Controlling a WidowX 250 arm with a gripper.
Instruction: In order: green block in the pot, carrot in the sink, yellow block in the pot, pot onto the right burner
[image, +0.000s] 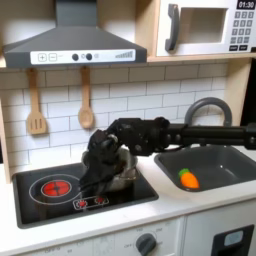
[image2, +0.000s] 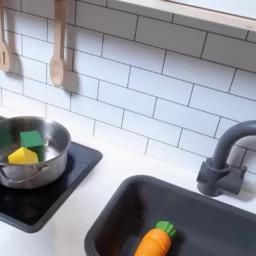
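In the first exterior view my black gripper (image: 101, 163) hangs low in front of the silver pot (image: 124, 179), on the right half of the black cooktop (image: 40, 205). It hides most of the pot, and its jaws are too dark to read. In the second exterior view the pot (image2: 50, 160) holds the green block (image2: 32, 139) and the yellow block (image2: 22, 156) side by side. The orange carrot (image: 187, 179) (image2: 154, 241) lies in the dark grey sink (image: 225, 165) (image2: 215, 215) in both exterior views. The pot covers the right burner. The red spiral of the left burner (image: 55, 187) is bare.
The arched grey faucet (image: 208, 108) (image2: 226, 165) stands behind the sink. Two wooden utensils (image: 36, 105) (image2: 58, 45) hang on the tiled back wall. A range hood (image: 72, 40) and microwave (image: 205, 25) sit overhead. White counter (image2: 95, 195) separates cooktop and sink.
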